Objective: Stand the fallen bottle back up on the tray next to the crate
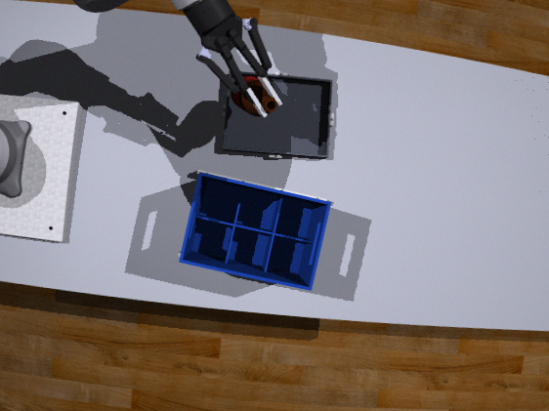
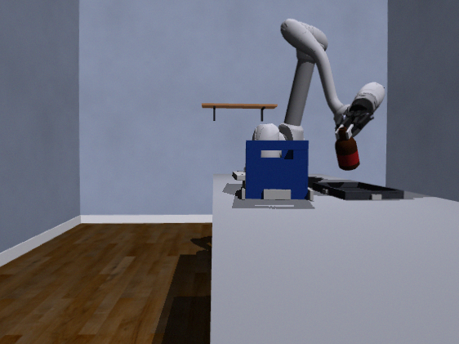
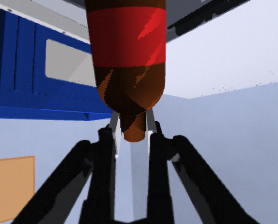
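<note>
A brown bottle [image 2: 347,153] with a red label hangs neck up from my gripper [image 2: 344,131], slightly tilted, in the air above the dark tray [image 2: 356,189]. My gripper is shut on the bottle's neck [image 3: 134,131]. From above, the gripper [image 1: 268,104] and the bottle [image 1: 257,96] are over the tray's [image 1: 276,118] left back corner. In the wrist view the bottle's body [image 3: 127,52] fills the top, with the fingers on both sides of the neck. The blue crate [image 1: 253,230] stands in front of the tray.
The crate [image 2: 277,169] has several empty compartments and stands near the table's front edge. The arm's white base plate [image 1: 36,172] is at the left. A wooden shelf [image 2: 239,106] hangs on the far wall.
</note>
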### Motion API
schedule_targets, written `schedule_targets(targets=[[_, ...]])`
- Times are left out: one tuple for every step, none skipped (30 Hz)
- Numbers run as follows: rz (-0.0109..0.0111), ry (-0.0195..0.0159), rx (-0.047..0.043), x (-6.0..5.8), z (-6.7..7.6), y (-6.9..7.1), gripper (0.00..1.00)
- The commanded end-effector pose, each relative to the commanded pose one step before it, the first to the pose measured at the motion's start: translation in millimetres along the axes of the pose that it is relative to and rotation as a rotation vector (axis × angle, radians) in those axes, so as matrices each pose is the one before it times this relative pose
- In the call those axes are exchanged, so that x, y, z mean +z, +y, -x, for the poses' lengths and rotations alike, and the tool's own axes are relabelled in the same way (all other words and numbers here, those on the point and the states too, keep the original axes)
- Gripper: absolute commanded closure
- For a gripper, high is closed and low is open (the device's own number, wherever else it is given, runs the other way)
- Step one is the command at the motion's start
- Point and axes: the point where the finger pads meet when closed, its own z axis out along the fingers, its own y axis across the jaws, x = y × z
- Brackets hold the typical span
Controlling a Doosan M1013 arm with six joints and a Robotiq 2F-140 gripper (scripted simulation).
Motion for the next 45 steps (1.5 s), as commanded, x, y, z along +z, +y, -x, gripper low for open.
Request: schedule_targets(targets=[[-0.00080,-0.00524,-0.00010,0.13,-0.09,-0.20,0.90],[0.00000,0.00000,0.00000,0.00,0.00,0.00,0.90],[0.00000,0.00000,0.00000,0.00,0.00,0.00,0.90],[-0.00039,-0.00266,-0.00009,0.07,-0.08,-0.08,0.90],[-0.00045,-0.00314,-0.00011,0.08,-0.09,-0.09,0.90],[-0.00049,-0.00363,-0.00012,0.09,-0.10,-0.10,0.90],[-0.00052,-0.00412,-0.00012,0.09,-0.11,-0.11,0.90],[-0.00055,-0.00459,-0.00013,0.09,-0.12,-0.12,0.90],[-0.00055,-0.00504,-0.00013,0.09,-0.13,-0.12,0.90],[-0.00054,-0.00546,-0.00013,0.09,-0.13,-0.11,0.90],[-0.00052,-0.00585,-0.00012,0.08,-0.14,-0.11,0.90],[-0.00048,-0.00620,-0.00011,0.07,-0.14,-0.10,0.90],[-0.00043,-0.00651,-0.00009,0.06,-0.14,-0.09,0.90],[-0.00036,-0.00678,-0.00007,0.05,-0.14,-0.07,0.90],[-0.00028,-0.00699,-0.00005,0.03,-0.13,-0.06,0.90],[-0.00020,-0.00715,-0.00003,0.01,-0.13,-0.04,0.90],[-0.00010,-0.00725,0.00000,-0.01,-0.12,-0.02,0.90],[-0.00001,-0.00730,0.00003,-0.03,-0.12,0.00,0.90],[0.00000,0.00000,0.00000,0.00,0.00,0.00,0.90],[0.00000,0.00000,0.00000,0.00,0.00,0.00,0.90],[0.00009,-0.00728,0.00005,-0.05,-0.11,0.02,0.90],[0.00018,-0.00721,0.00008,-0.07,-0.10,0.04,0.90],[0.00027,-0.00708,0.00011,-0.09,-0.09,0.06,0.90],[0.00035,-0.00689,0.00013,-0.10,-0.08,0.08,0.90],[0.00042,-0.00665,0.00015,-0.11,-0.07,0.09,0.90],[0.00047,-0.00636,0.00016,-0.12,-0.07,0.10,0.90],[0.00051,-0.00602,0.00017,-0.13,-0.06,0.11,0.90],[0.00054,-0.00563,0.00018,-0.14,-0.05,0.11,0.90],[0.00055,-0.00521,0.00018,-0.14,-0.04,0.12,0.90],[0.00054,-0.00476,0.00018,-0.13,-0.04,0.11,0.90],[0.00052,-0.00428,0.00017,-0.13,-0.03,0.11,0.90],[0.00049,-0.00379,0.00016,-0.12,-0.03,0.10,0.90],[0.00044,-0.00328,0.00015,-0.11,-0.02,0.09,0.90],[0.00039,-0.00278,0.00013,-0.09,-0.02,0.08,0.90],[0.00033,-0.00229,0.00011,-0.08,-0.01,0.07,0.90],[0.00000,0.00000,0.00000,0.00,0.00,0.00,0.90],[0.00000,0.00000,0.00000,0.00,0.00,0.00,0.90],[0.00027,-0.00181,0.00009,-0.06,-0.01,0.06,0.90],[0.00021,-0.00137,0.00007,-0.05,-0.01,0.04,0.90],[0.00015,-0.00096,0.00005,-0.03,0.00,0.03,0.90],[0.00009,-0.00061,0.00003,-0.02,0.00,0.02,0.90],[0.00005,-0.00033,0.00002,-0.01,0.00,0.01,0.90],[0.00002,-0.00013,0.00001,0.00,0.00,0.00,0.90],[0.00000,-0.00002,0.00000,0.00,0.00,0.00,0.90],[0.00000,0.00000,0.00000,0.00,0.00,0.00,0.90]])
